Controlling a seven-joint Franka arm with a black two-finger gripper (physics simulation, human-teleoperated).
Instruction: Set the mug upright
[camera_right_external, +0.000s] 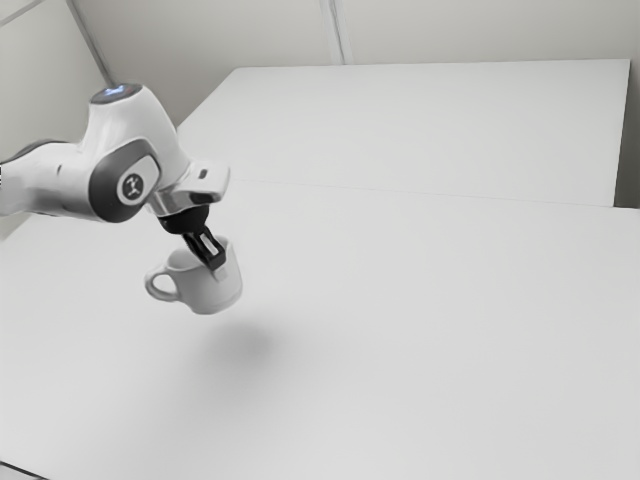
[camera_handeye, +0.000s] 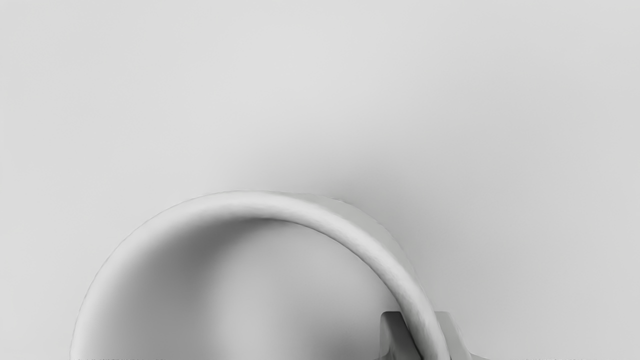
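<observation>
From where I stand, the black two-finger gripper (camera_right_external: 216, 263) hangs over the table, pointing down at a slant, and it is pinching the wall of a white, glossy-looking round mug (camera_right_external: 208, 292) at the rim. In the wrist view, one dark finger (camera_handeye: 392, 332) of the gripper (camera_handeye: 425, 340) reaches inside the mug and the other lies against its outside, with the thick, rounded rim (camera_handeye: 250, 202) caught between them. The mug hangs just below the pincer, its mouth upward and its body close to upright but leaning a little, so that the base sits somewhat toward the exterior view's right. Its looped white handle (camera_right_external: 158, 284) sticks out on the side toward the exterior view's left of the pincer. Most of the mug's hollow lies to one side of the pinched spot. Well below the pincer and the mug, a soft grey shadow (camera_right_external: 240, 345) falls on the broad, smooth white table (camera_right_external: 430, 330), and the mug is held clear of that surface. Above the pincer, the white jointed arm (camera_right_external: 145, 120) with dark grey joint covers bends down from the exterior view's left. Beyond the table, well apart from the pincer, rise pale, plain walls (camera_right_external: 480, 30).
</observation>
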